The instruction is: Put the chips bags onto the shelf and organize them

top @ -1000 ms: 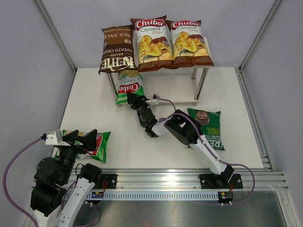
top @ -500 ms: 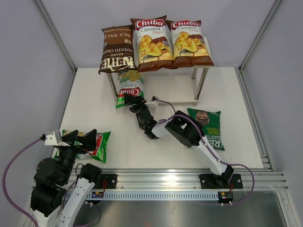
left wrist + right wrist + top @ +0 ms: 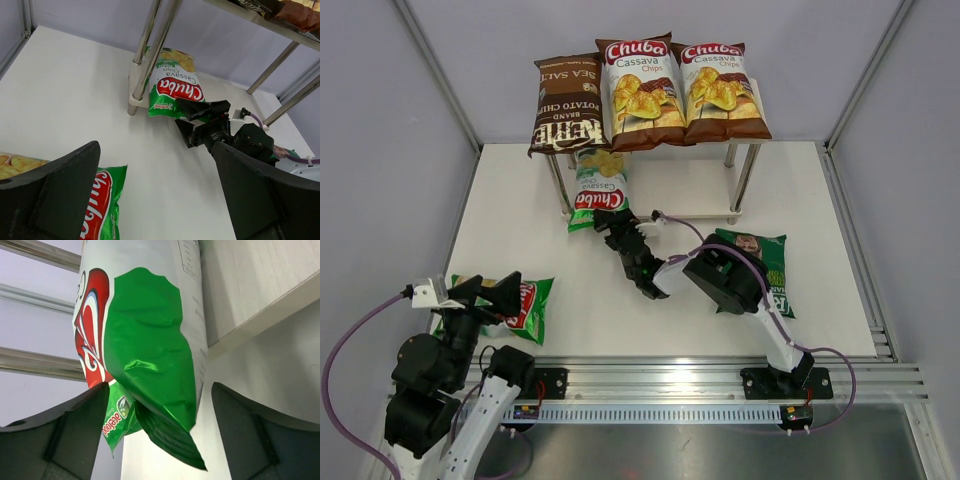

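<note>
Gaping right pincer [image 3: 610,219] at half-hidden green Chuba bag [image 3: 598,182], left pincer [image 3: 490,291] spread, empty

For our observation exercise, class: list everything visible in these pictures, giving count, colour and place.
Glossy "Kettle" chips bag: 1, dark brown, left on the shelf's top board.
"Chuba Cassava" chips bags: 2, white-brown, top board, middle and right.
"Chuba" chips bags: 2, light green; one at the lower board's left end, one on the table near-left.
"REAL" chips bag: 1, dark green, table right, partly hidden by the right arm.
Two-tier wood-grain shelf: 1, pale boards, metal legs, far side.
Table: 1, white.
Metal rail: 1, silver, near edge.
Left gripper: black, open, near-left.
Right gripper: black, open, at the lower-board bag.
</note>
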{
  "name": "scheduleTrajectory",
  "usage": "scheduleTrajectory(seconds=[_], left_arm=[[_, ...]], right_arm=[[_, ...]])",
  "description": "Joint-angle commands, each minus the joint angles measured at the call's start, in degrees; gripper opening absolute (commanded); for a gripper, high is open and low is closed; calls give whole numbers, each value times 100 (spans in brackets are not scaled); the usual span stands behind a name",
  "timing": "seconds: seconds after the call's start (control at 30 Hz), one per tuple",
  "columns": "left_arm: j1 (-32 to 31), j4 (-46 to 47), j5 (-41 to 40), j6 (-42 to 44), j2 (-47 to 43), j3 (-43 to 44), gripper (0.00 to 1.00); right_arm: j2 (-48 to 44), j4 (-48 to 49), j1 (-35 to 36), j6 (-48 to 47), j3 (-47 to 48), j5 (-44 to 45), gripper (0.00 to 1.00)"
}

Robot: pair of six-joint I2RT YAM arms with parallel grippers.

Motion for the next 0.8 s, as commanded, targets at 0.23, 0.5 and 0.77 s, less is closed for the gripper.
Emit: scheduleTrajectory(seconds=[0.23, 0.5, 0.77], left_arm=[[-28, 151, -234, -52, 41, 26, 99], [-19, 151, -251, -52, 32, 17, 99], [-19, 142, -295, -78, 32, 17, 99]], right_arm=[[-414, -107, 43, 128, 111, 197, 64], [-132, -457, -54, 260, 656, 136, 48], [-229, -625, -133, 242, 613, -84, 58]])
